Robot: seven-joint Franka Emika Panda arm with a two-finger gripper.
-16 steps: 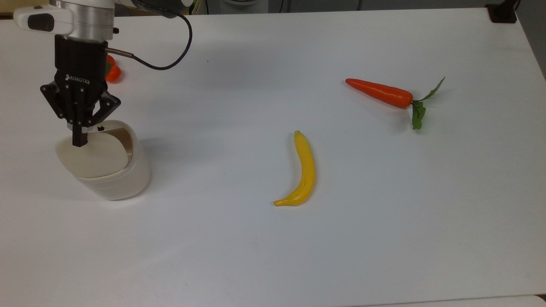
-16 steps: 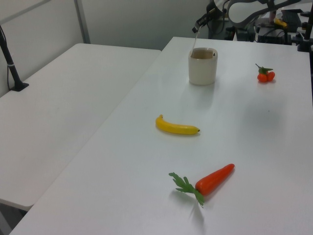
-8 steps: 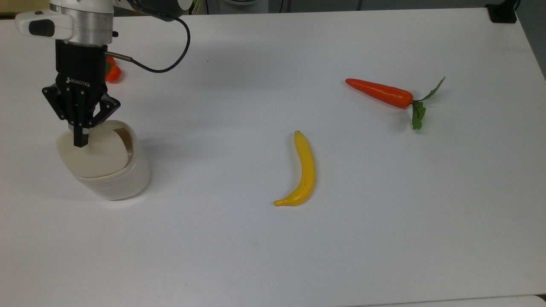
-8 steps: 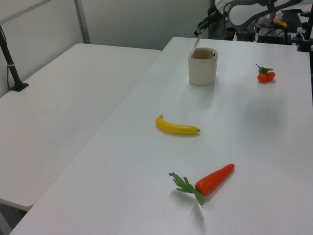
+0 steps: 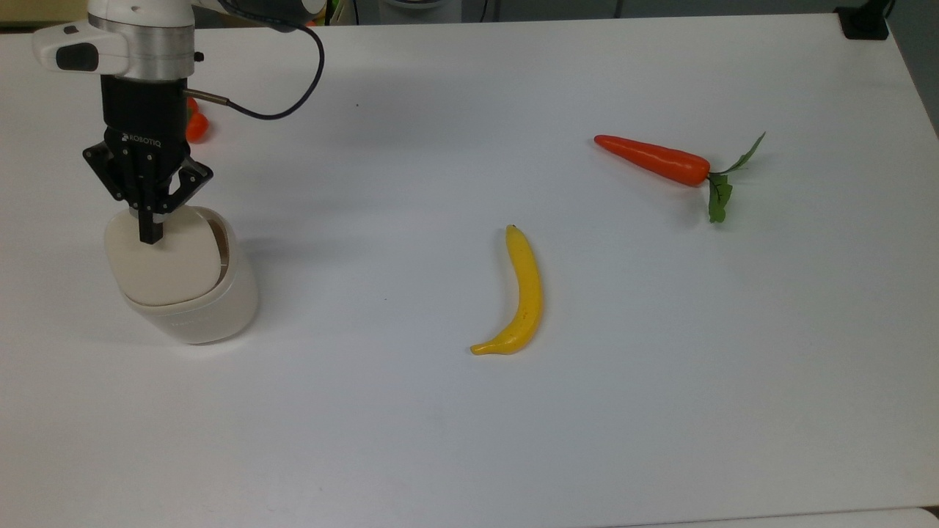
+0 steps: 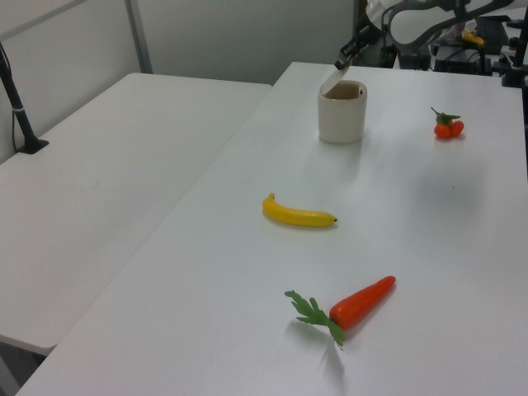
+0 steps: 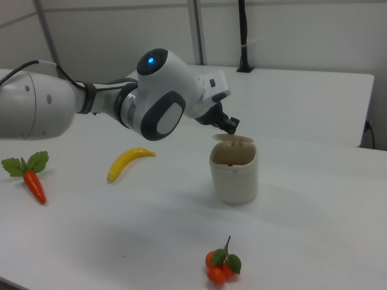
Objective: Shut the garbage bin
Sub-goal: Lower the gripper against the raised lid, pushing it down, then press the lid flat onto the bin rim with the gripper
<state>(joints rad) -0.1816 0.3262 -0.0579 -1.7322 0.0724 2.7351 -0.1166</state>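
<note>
The white bench (image 5: 587, 411) carries everything. The arm (image 7: 91, 106) reaches over it and ends above the bin (image 5: 192, 293), which stands near the bench edge at the top view's left. The jaws (image 5: 151, 233) are pressed together, with no gap between the fingers, and their tip touches the lid (image 5: 163, 262). The lid is tilted and partly raised, so a dark gap shows along the top view's right side of the bin. The banana (image 5: 519, 293) lies near the middle of the bench. The carrot (image 5: 653, 160) lies toward the far edge at the top view's right, well apart from the bin. Small orange fruits (image 7: 221, 269) lie near the bin.
</note>
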